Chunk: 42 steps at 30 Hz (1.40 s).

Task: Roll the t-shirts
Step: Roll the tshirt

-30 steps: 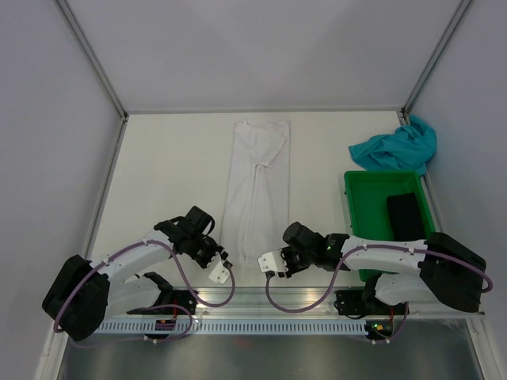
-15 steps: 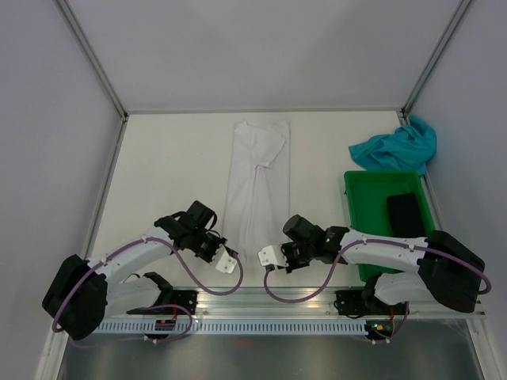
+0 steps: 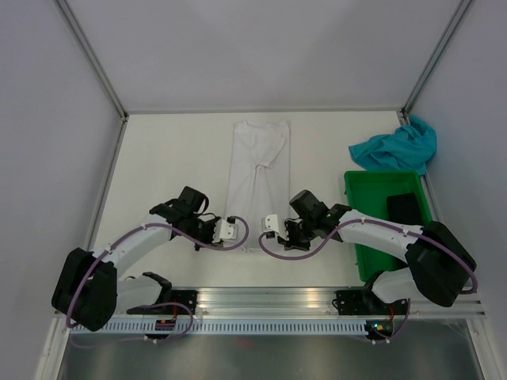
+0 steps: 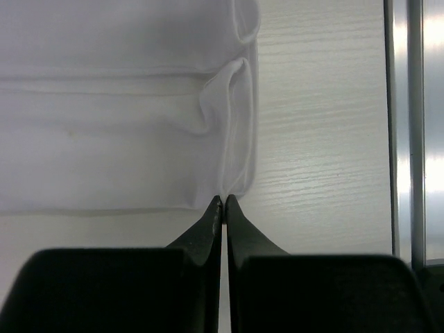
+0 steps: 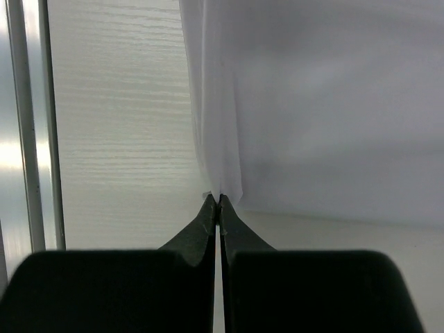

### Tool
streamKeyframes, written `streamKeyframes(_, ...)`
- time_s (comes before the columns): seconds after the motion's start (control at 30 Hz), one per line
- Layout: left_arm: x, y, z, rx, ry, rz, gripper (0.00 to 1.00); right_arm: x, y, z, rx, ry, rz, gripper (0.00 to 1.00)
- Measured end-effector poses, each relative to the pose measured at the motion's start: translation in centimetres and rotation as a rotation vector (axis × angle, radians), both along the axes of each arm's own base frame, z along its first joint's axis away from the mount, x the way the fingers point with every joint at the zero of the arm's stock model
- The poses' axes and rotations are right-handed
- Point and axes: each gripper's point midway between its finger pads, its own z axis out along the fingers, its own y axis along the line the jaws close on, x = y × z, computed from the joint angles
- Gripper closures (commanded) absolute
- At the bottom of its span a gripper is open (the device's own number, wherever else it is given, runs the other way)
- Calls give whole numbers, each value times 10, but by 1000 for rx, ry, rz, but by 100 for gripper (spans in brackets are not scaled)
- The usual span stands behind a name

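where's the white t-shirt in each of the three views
top external: white t-shirt, long strip at centre, near hem between left pincer and right pincer.
left wrist: upper left, hem corner at left pincer.
right wrist: upper right, hem corner at right pincer.
shared landmark: metal rail.

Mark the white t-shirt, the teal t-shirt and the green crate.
Folded white cloth t-shirt point(image 3: 256, 176): top external view, mid-body.
Crumpled teal-blue cloth t-shirt point(image 3: 394, 149): top external view, centre.
Green plastic crate point(image 3: 366, 203): top external view, bare floor.
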Motion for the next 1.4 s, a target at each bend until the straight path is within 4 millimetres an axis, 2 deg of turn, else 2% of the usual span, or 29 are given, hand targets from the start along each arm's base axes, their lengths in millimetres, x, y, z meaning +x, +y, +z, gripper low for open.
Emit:
streamKeyframes(0.13,6,3,-1,-12,43,79,98,9,-1,2,20,47,-57,100)
streamKeyframes(0.33,25,0,1,-46,38,172,98,25,-3,-2,19,128,-155,98)
streamKeyframes(0.5,40,-2,-1,-66,12,246,98,36,-7,0,41,169,-238,89)
streamKeyframes(0.53,42,-3,-1,-69,6,256,98,38,-8,1,44,173,-253,86)
streamKeyframes(0.57,44,-3,-1,-70,-1,264,98,39,-9,1,46,179,-268,77)
streamKeyframes(0.87,49,-1,-7,-71,-12,302,98,53,-8,10,99,226,-400,68)
streamKeyframes(0.93,50,-1,-8,-69,-12,314,98,60,-9,17,126,233,-451,68)
streamKeyframes(1.07,50,-1,-8,-71,-1,333,98,70,-8,44,204,239,-562,80)
streamKeyframes(1.23,51,0,-9,-71,2,352,98,70,6,74,363,286,-655,94)
streamKeyframes(1.3,53,1,-10,-65,-3,366,96,60,11,71,409,325,-685,95)
streamKeyframes(1.4,56,4,-11,-54,-10,388,93,39,19,50,390,407,-716,98)
